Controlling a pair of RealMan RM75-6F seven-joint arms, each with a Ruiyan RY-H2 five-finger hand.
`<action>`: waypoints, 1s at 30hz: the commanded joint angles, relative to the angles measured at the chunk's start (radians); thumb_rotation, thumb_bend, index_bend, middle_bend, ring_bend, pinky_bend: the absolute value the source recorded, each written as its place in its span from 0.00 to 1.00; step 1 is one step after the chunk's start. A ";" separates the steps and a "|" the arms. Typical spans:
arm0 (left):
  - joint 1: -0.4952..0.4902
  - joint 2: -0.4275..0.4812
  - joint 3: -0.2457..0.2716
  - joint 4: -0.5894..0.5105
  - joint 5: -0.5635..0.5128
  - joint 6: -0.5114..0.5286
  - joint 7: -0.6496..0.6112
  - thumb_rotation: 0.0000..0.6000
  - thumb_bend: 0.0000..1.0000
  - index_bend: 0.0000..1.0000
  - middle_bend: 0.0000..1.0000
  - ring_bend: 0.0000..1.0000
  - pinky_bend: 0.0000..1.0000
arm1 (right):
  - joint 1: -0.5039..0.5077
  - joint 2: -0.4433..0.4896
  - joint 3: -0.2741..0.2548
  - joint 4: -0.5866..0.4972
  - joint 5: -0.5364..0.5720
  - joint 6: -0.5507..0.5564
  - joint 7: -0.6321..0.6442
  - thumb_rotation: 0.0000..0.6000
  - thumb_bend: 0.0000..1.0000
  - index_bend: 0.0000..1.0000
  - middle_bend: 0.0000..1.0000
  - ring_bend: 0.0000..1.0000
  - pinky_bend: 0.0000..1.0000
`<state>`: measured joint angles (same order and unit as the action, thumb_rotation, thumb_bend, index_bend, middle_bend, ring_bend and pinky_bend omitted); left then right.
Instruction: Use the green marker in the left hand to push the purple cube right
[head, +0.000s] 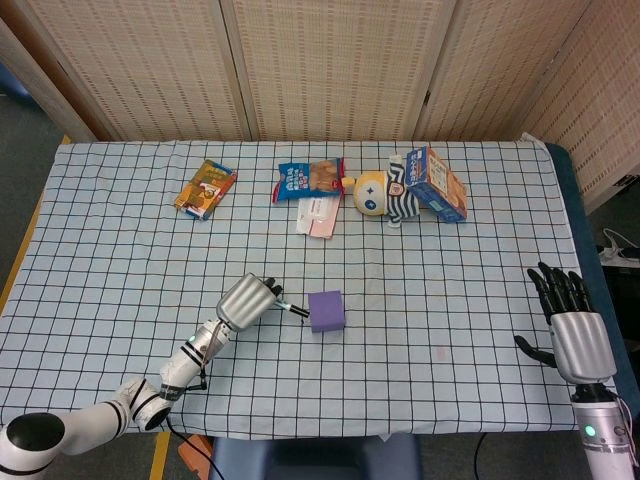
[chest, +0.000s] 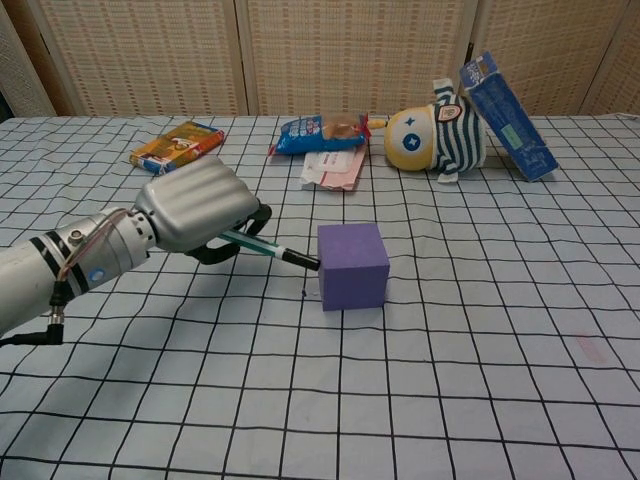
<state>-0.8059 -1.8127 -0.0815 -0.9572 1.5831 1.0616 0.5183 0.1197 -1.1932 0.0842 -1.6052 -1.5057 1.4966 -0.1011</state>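
The purple cube (head: 327, 311) (chest: 352, 265) sits on the checked cloth near the middle front of the table. My left hand (head: 247, 300) (chest: 197, 207) is just left of it and grips the green marker (head: 291, 310) (chest: 268, 250). The marker points right and its dark tip touches the cube's left face. My right hand (head: 572, 330) hangs open at the table's right edge, fingers spread, far from the cube; the chest view does not show it.
Along the back lie an orange snack box (head: 205, 188) (chest: 177, 145), a blue snack bag (head: 308, 179) (chest: 322, 132), a pink-and-white packet (head: 316, 215) (chest: 331, 170), a striped yellow plush toy (head: 383, 193) (chest: 436, 137) and a blue carton (head: 437, 184) (chest: 504, 101).
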 joint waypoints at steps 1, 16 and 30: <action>-0.015 -0.013 -0.007 0.001 -0.003 -0.011 0.012 1.00 0.59 0.79 0.78 0.82 0.96 | -0.002 0.004 0.001 -0.001 0.002 0.001 0.006 1.00 0.05 0.00 0.00 0.00 0.00; -0.105 -0.101 -0.043 0.048 -0.015 -0.060 0.042 1.00 0.59 0.79 0.78 0.83 0.96 | -0.022 0.034 0.007 -0.016 0.008 0.024 0.042 1.00 0.05 0.00 0.00 0.00 0.00; -0.152 -0.168 -0.061 0.136 -0.027 -0.054 0.021 1.00 0.59 0.78 0.78 0.83 0.96 | -0.037 0.048 0.013 -0.025 0.017 0.039 0.051 1.00 0.05 0.00 0.00 0.00 0.00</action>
<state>-0.9562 -1.9779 -0.1414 -0.8259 1.5596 1.0060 0.5439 0.0825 -1.1451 0.0971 -1.6307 -1.4889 1.5360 -0.0497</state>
